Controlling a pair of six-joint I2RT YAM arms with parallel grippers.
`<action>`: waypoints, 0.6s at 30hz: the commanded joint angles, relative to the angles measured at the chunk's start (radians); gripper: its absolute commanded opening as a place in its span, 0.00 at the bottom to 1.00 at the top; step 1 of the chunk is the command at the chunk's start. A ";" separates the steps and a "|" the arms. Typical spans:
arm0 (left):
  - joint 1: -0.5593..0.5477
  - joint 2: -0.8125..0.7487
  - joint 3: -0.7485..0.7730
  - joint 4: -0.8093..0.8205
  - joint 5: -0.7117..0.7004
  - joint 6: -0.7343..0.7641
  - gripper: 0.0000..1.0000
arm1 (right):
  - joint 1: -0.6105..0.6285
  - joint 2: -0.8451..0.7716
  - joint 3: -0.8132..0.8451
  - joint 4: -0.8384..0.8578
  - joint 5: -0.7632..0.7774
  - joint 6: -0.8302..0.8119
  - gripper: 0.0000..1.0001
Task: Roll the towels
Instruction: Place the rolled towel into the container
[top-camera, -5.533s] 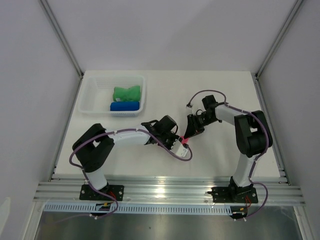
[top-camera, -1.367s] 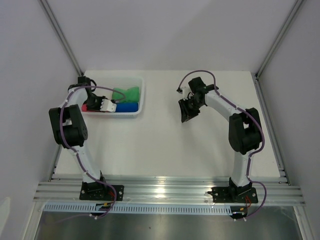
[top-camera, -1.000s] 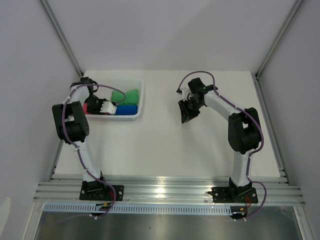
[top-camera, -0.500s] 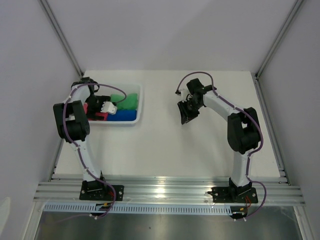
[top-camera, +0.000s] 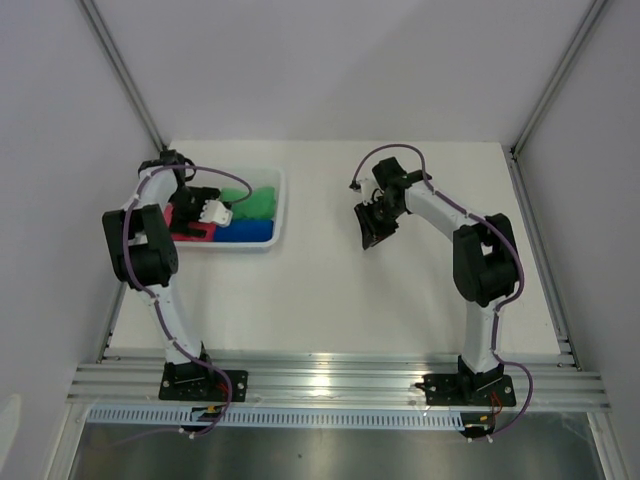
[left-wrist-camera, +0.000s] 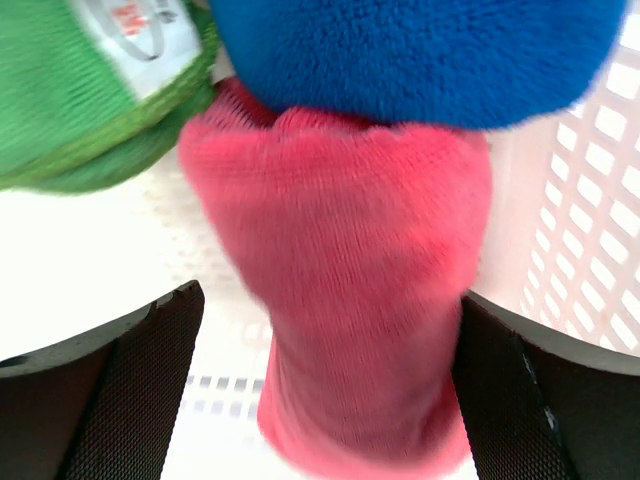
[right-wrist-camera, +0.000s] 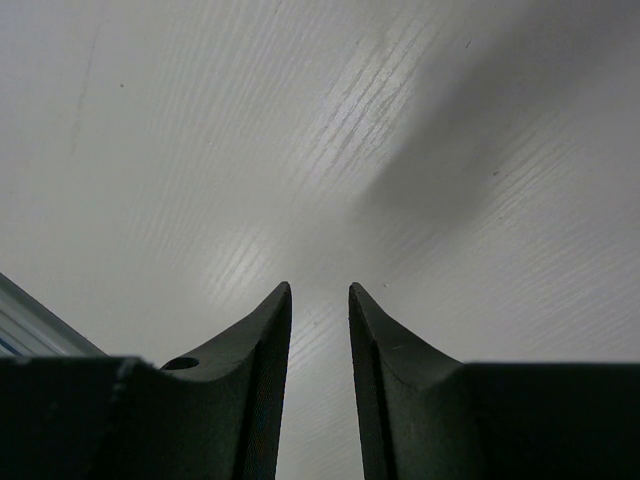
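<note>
1. Your left pincer (left-wrist-camera: 328, 310) sits wide open in the basket (top-camera: 240, 246), with the pink towel (left-wrist-camera: 350, 200) lying loose between its fingers.
2. The blue towel (left-wrist-camera: 420, 50) and green towel (left-wrist-camera: 70, 110) are right up against it.
3. Your right pincer (right-wrist-camera: 320, 295) is barely parted, holding nothing, over the table (right-wrist-camera: 200, 120).

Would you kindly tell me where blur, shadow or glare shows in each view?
Left wrist: the pink towel sits so near the lens that its weave is soft. Right wrist: a broad shadow darkens the table at upper right, with pale sheen streaks beside it. Top external: sharp, with glare on the metal rail.
</note>
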 joint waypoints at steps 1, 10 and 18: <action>0.001 -0.096 -0.001 -0.047 0.055 0.086 1.00 | 0.007 0.019 0.043 -0.007 0.002 -0.020 0.33; 0.001 -0.133 -0.016 -0.096 0.044 0.096 1.00 | 0.005 0.033 0.041 -0.010 -0.004 -0.034 0.33; 0.001 -0.182 0.022 -0.159 0.079 0.080 1.00 | 0.005 0.032 0.034 -0.005 -0.008 -0.034 0.33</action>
